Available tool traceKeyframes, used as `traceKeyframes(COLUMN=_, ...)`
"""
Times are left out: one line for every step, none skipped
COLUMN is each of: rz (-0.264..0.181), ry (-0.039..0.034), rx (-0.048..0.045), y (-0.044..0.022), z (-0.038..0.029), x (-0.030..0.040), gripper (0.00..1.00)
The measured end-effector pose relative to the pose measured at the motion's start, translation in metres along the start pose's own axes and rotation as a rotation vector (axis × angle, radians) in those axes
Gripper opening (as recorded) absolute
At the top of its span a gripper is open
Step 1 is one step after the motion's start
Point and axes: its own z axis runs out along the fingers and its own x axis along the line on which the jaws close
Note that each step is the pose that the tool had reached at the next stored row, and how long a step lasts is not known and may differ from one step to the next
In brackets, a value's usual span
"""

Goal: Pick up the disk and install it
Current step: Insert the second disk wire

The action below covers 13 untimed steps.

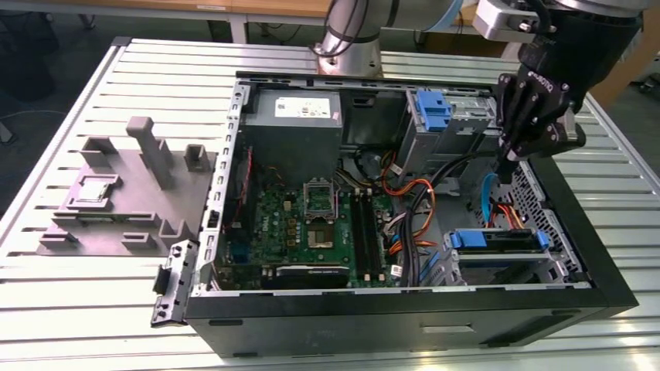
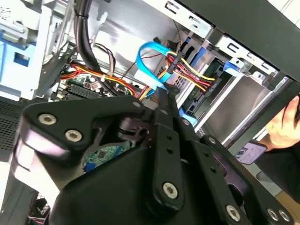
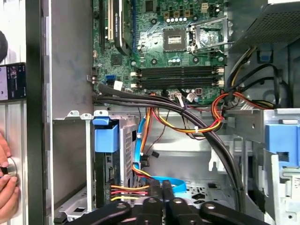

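One disk sits in the lower drive cage of the open computer case, at about four o'clock from the case's middle in the exterior view. Its blue carrier frame faces up and its grey body lies level inside the cage. In the first wrist view the carrier's blue end shows at the mouth of the same cage.

At roughly twelve o'clock from the disk in the exterior view, the gripper hangs over the case and points down. Its black fingers are pressed together and hold nothing. It is well apart from the disk. Both wrist views show the fingertips meeting near a looped blue data cable.

Further out, a fixed blue bracket tops the upper cage at one o'clock in the case. The power supply lies at eleven o'clock and the motherboard fills the middle toward eight o'clock.

Outside the case, at nine o'clock on the slatted table, stands a grey fixture block. A person's hand shows in the first wrist view, beyond the case wall.
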Motion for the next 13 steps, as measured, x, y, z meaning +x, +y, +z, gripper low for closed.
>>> traceKeyframes(rz=0.000, ry=0.0042, rx=0.0002, y=-0.0001, z=0.0009, x=-0.0002, gripper=0.16)
traceKeyframes(rz=0.000, ry=0.0092, rx=0.0003, y=-0.0001, z=0.0017, x=-0.0003, gripper=0.11)
traceKeyframes(rz=0.000, ry=0.0145, rx=0.0005, y=-0.0002, z=0.0025, x=-0.0004, gripper=0.11)
traceKeyframes(rz=0.000, ry=0.0203, rx=0.0008, y=-0.0002, z=0.0032, x=-0.0005, gripper=0.11)
traceKeyframes(rz=0.000, ry=0.0272, rx=0.0010, y=-0.0003, z=0.0039, x=-0.0006, gripper=0.11)
traceKeyframes(rz=0.000, ry=0.0336, rx=0.0012, y=-0.0003, z=0.0047, x=-0.0007, gripper=0.11)
traceKeyframes(rz=0.000, ry=0.0377, rx=0.0014, y=-0.0004, z=0.0054, x=-0.0008, gripper=0.17)
traceKeyframes(rz=0.000, ry=0.0411, rx=0.0015, y=-0.0005, z=0.0062, x=-0.0009, gripper=0.17)
traceKeyframes(rz=0.000, ry=0.0448, rx=0.0017, y=-0.0005, z=0.0071, x=-0.0011, gripper=0.17)
traceKeyframes(rz=0.000, ry=0.0494, rx=0.0018, y=-0.0006, z=0.0080, x=-0.0012, gripper=0.24)
traceKeyframes(rz=0.000, ry=0.0549, rx=0.0020, y=-0.0006, z=0.0088, x=-0.0014, gripper=0.24)
traceKeyframes(rz=0.000, ry=0.0605, rx=0.0022, y=-0.0008, z=0.0096, x=-0.0015, gripper=0.24)
traceKeyframes(rz=0.000, ry=0.0662, rx=0.0024, y=-0.0009, z=0.0105, x=-0.0016, gripper=0.24)
